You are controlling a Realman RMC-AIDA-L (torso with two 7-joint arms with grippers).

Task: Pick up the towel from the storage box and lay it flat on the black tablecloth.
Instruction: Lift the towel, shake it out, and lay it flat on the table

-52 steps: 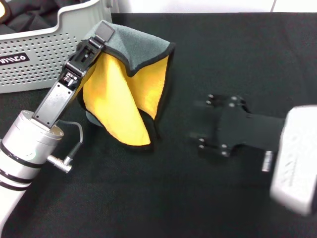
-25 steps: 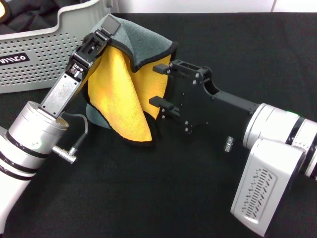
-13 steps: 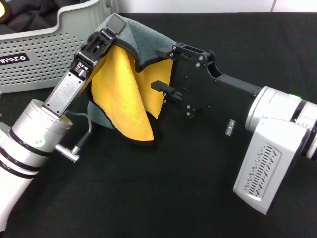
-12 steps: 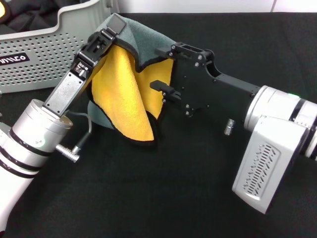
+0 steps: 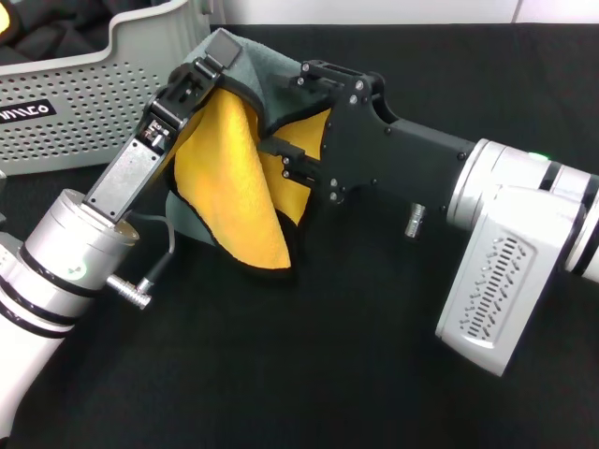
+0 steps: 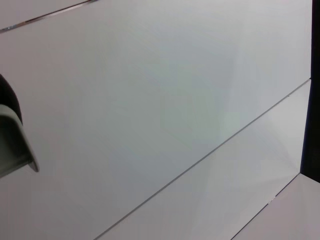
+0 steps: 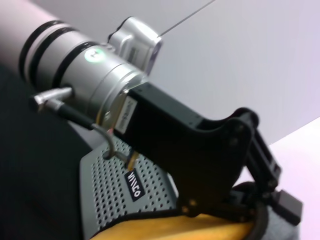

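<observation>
Head view: looks forward and down at the black tablecloth [image 5: 309, 365], storage box [image 5: 84, 103] in the frame's upper left.
Left wrist view: faces a plain pale wall.
Right wrist view: sits close, facing the left tool [image 7: 272, 202].
Shared: storage box, towel [image 5: 229, 187].

- A plain pale wall [image 6: 165, 100] filled the left wrist view, crossed by thin diagonal seam lines between its panels.
- The same white wall [image 7: 250, 55] stood behind everything in the right wrist view.
- A strip of white wall [image 5: 374, 9] ran along the far edge of the head view.
- Lighting was even.
</observation>
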